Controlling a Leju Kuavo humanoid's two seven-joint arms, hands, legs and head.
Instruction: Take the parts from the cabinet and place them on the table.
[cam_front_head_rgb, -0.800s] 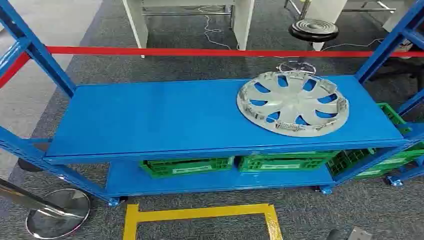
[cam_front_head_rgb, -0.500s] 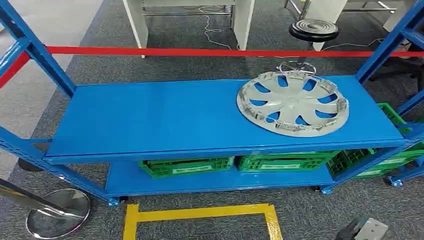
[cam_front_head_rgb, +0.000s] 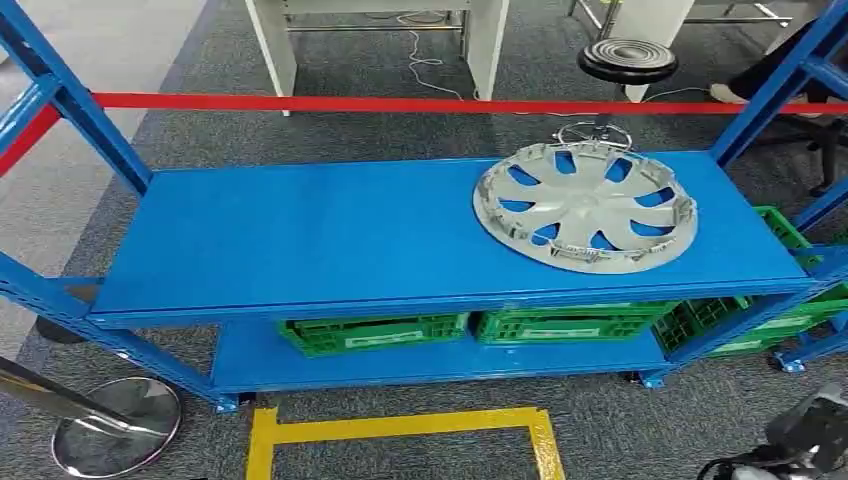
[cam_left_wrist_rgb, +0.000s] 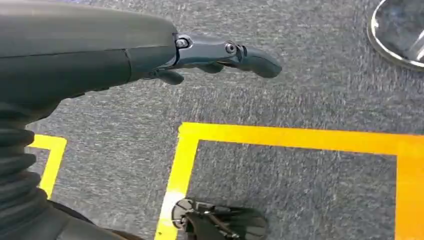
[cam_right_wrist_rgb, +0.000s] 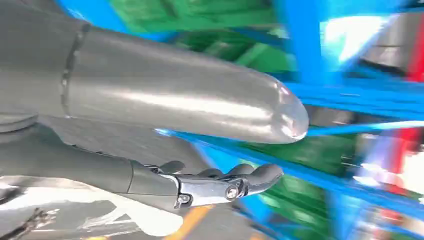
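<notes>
A silver wheel cover (cam_front_head_rgb: 586, 206) with curved spokes lies flat on the right half of the blue cabinet's top shelf (cam_front_head_rgb: 300, 240). My right hand (cam_front_head_rgb: 815, 435) rises at the lower right of the head view, low beside the cabinet's right post, far below the cover. In the right wrist view that hand (cam_right_wrist_rgb: 200, 150) holds nothing, thumb and fingers apart, with blurred blue framing and green crates behind. My left hand (cam_left_wrist_rgb: 150, 60) hangs over the grey carpet, fingers extended, holding nothing, above a yellow floor line (cam_left_wrist_rgb: 300, 137).
Green crates (cam_front_head_rgb: 470, 328) fill the lower shelf, and more (cam_front_head_rgb: 780, 310) stick out at the right end. A red barrier tape (cam_front_head_rgb: 400, 103) runs behind the cabinet. A stanchion base (cam_front_head_rgb: 115, 425) stands on the floor at the lower left. A yellow floor square (cam_front_head_rgb: 400, 430) lies in front. A black stool (cam_front_head_rgb: 627, 58) stands behind.
My right hand has come up and to the right along the bottom edge of the head view. The wheel cover and cabinet have not moved.
</notes>
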